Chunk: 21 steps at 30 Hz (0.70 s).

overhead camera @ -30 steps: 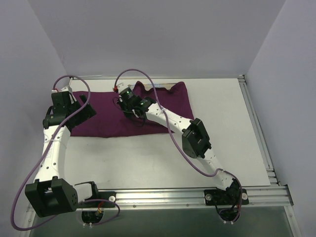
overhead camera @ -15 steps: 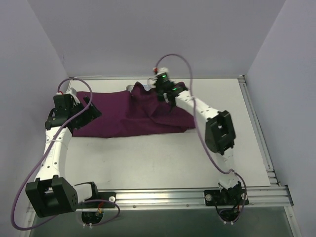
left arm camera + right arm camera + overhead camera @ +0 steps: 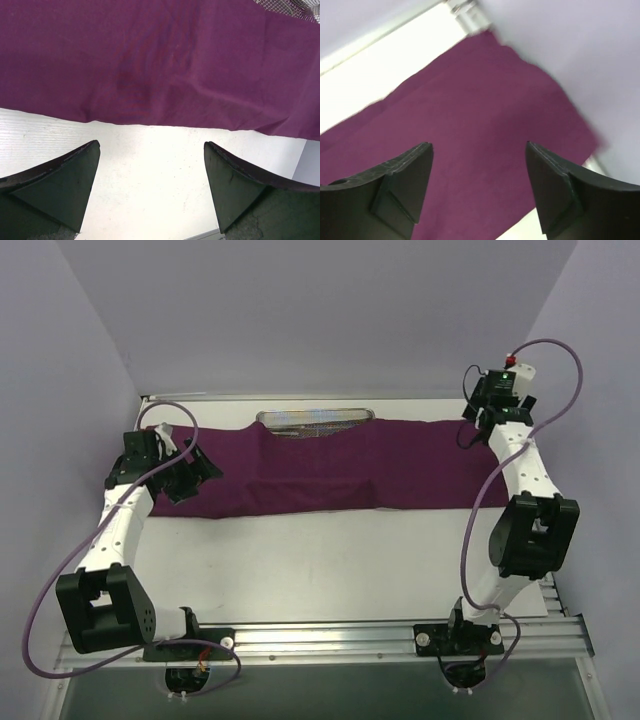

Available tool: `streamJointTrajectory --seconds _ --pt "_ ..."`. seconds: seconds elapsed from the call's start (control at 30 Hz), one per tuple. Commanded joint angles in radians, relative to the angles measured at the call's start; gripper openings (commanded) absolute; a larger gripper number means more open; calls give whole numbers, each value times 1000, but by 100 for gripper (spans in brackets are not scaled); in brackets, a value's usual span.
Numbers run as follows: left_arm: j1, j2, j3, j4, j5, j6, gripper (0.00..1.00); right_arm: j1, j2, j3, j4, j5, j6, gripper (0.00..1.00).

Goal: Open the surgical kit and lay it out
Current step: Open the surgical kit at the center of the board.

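The dark purple cloth wrap (image 3: 330, 468) of the surgical kit lies spread in a long band across the table. The silver wire-mesh tray (image 3: 315, 418) shows at the cloth's far edge, mostly covered; a corner of it shows in the left wrist view (image 3: 290, 5). No clamps or tweezers show. My left gripper (image 3: 188, 478) is open at the cloth's left end, with bare table between its fingertips (image 3: 151, 145). My right gripper (image 3: 478, 428) hovers open above the cloth's right end (image 3: 478, 145), and the cloth (image 3: 480, 100) lies flat under it.
A metal rail (image 3: 515, 470) runs along the table's right edge, close to the right arm. Walls close in the back and both sides. White tabletop (image 3: 320, 560) lies between the cloth and the arm bases.
My right arm swung from the middle to the far right, drawing the folded cloth out flat, then its jaws opened and let the cloth go. The left gripper shifted slightly.
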Motion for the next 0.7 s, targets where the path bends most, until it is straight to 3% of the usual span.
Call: streamJointTrajectory --seconds 0.0,0.1,0.2,0.23,0.37,0.57,0.67 --pt "-4 15 51 23 7 -16 94 79 42 17 -59 -27 27 76" --pt "-4 44 69 14 4 -16 94 135 60 41 -20 -44 23 77" --pt "-4 67 77 18 5 -17 94 165 122 70 33 -247 50 79" --pt "-6 75 80 20 10 -19 94 165 140 84 62 -379 61 79" --pt "-13 84 92 41 27 -46 94 181 237 125 126 -518 161 79" --pt "-58 100 92 96 45 -82 94 215 401 214 203 -641 301 82" --pt "-76 118 103 104 40 -86 94 209 453 251 203 -618 343 85"
